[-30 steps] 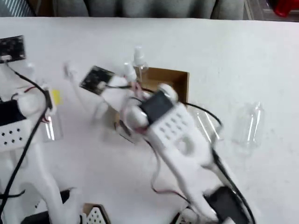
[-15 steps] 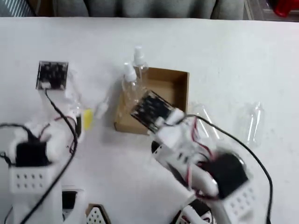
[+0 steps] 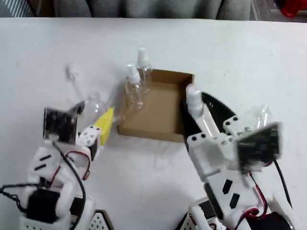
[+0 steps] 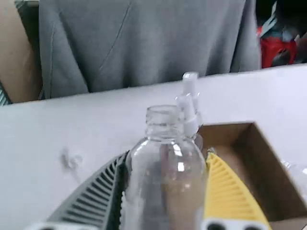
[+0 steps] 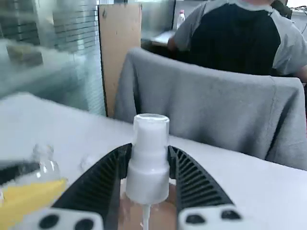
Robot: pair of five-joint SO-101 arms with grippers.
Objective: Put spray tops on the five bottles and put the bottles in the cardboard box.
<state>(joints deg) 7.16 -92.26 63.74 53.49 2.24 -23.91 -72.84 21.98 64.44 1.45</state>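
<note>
High view: faint bottle (image 3: 91,101), left tool (image 3: 96,109)

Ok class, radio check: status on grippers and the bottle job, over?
Left gripper shut on uncapped bottle. Right gripper shut on spray top, not yet fitted. Cardboard box lies between them.

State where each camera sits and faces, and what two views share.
High view: over the table, looking down at both arms.
Left wrist view: on left arm, facing the cardboard box; left gripper clamps an open bottle.
Right wrist view: on right arm, facing across the table; right gripper clamps a spray top.
Both wrist views share the open bottle.
</note>
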